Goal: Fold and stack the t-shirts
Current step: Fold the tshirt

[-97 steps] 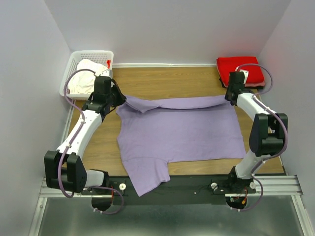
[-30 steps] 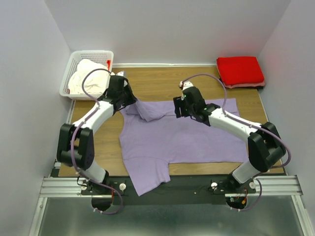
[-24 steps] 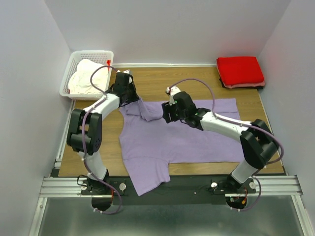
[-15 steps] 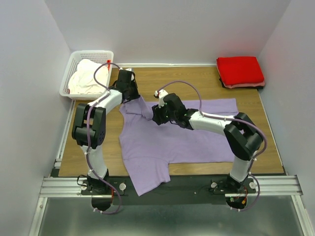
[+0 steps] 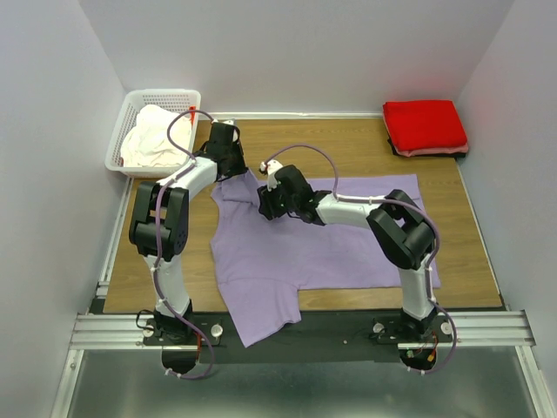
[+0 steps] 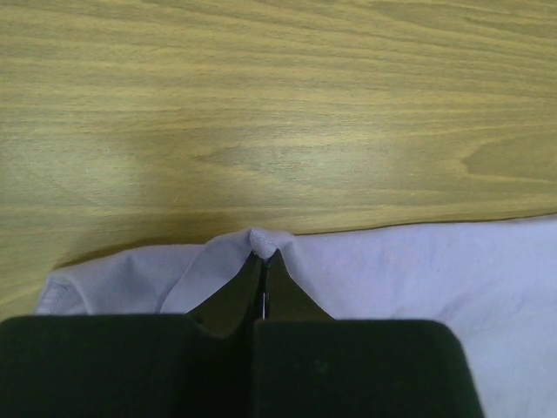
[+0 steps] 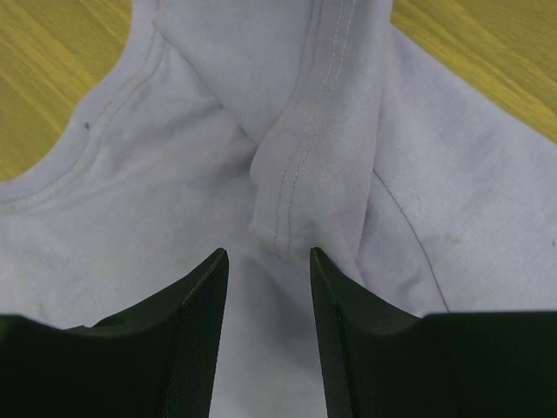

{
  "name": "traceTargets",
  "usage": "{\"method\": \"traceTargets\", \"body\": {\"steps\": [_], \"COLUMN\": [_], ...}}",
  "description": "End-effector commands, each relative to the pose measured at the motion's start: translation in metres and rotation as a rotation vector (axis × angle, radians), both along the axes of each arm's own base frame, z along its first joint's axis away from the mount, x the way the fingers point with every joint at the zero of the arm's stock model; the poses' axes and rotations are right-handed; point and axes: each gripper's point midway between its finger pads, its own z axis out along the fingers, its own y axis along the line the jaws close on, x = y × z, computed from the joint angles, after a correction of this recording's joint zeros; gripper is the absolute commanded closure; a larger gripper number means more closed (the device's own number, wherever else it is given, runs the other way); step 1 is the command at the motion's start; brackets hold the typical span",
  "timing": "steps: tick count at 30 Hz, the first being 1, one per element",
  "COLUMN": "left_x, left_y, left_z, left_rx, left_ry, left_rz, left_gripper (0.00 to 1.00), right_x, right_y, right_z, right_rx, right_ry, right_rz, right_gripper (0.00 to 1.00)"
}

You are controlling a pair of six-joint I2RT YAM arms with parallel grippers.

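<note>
Jaws of the left gripper (image 6: 264, 261) pinch a ridge of the lavender shirt (image 5: 322, 244) (spread mid-table (image 5: 365, 148)). The right gripper (image 7: 265, 257) stands parted just short of a hemmed fold, its arm crossing the cloth. A folded red shirt (image 5: 425, 126) lies at two o'clock. The basket (image 5: 164, 94) holding the cream shirt (image 5: 150, 144) sits at ten.

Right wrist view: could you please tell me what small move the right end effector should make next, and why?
Probably ease the right end effector forward and close on the stitched fold of the lavender t-shirt: its jaws stand apart with that fold just ahead, not yet between them.
</note>
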Motion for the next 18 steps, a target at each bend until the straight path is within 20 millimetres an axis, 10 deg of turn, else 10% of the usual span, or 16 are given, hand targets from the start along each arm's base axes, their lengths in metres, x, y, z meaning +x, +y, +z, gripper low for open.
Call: {"method": "traceTargets", "body": {"steps": [1, 18], "left_x": [0.000, -0.006], "left_y": [0.003, 0.004], "left_z": [-0.002, 0.001], "left_rx": [0.026, 0.022], "left_ry": [-0.004, -0.004], "left_rz": [-0.003, -0.005], "left_gripper": [1.00, 1.00], "right_x": [0.009, 0.012], "right_y": [0.012, 0.000], "right_z": [-0.008, -0.036], "right_rx": [-0.001, -0.063], "right_ry": [-0.022, -0.002], "right_rz": [0.009, -0.057], "right_gripper": [0.51, 0.82]}}
